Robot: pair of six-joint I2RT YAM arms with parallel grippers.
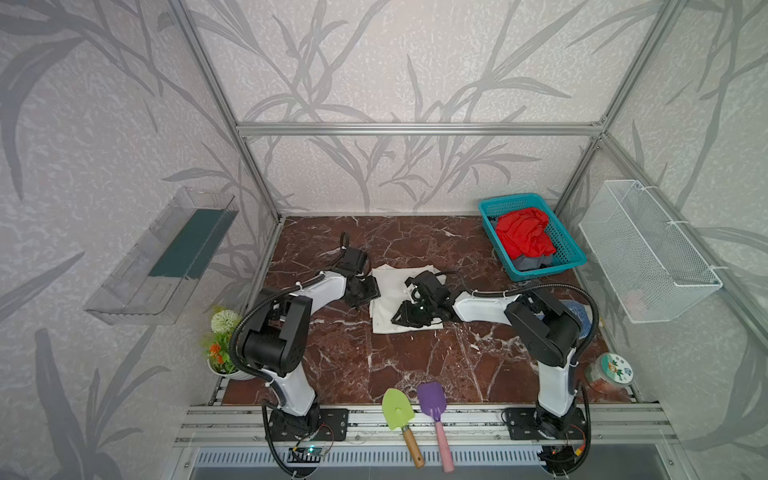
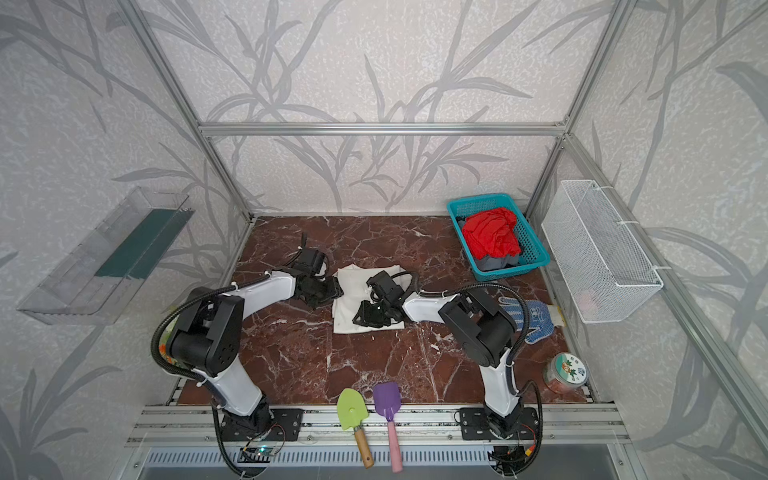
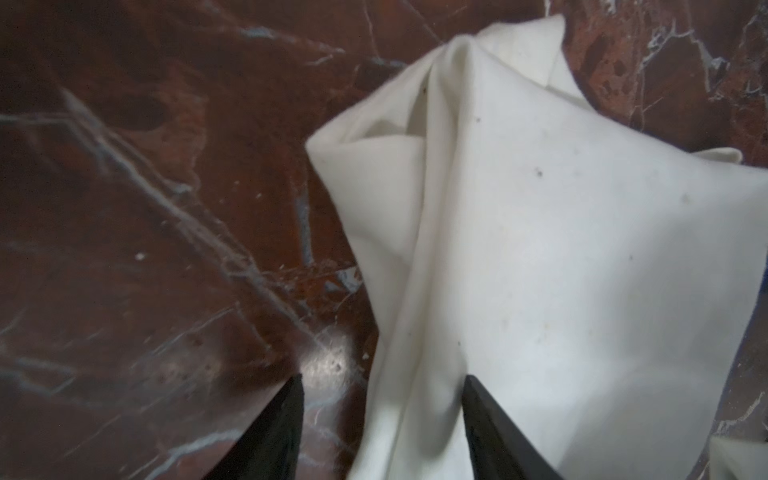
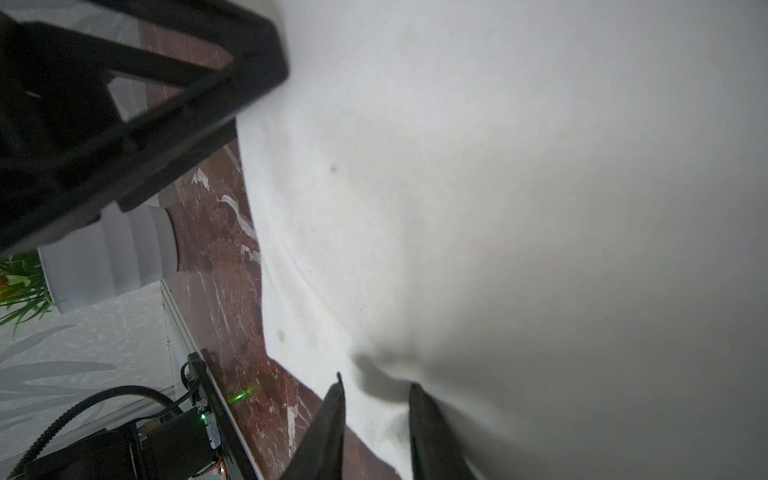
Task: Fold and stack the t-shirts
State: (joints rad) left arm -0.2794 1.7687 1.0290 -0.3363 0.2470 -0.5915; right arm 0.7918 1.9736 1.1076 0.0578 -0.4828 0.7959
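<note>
Marble tabletop (image 1: pixel 415 365) looked slick; left gripper (image 3: pixel 382 378) stood apart, right gripper (image 4: pixel 376 386) pinched the cream t-shirt (image 1: pixel 384 316), so I feared dragging its fold askew.

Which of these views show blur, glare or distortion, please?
Left wrist view: a glare spot on the marble tabletop, cream shirt slightly soft. Right wrist view: the shirt very close, blurred, partly shadowed. Both top views: sharp, though wide-angle splays the aluminium frame.
</note>
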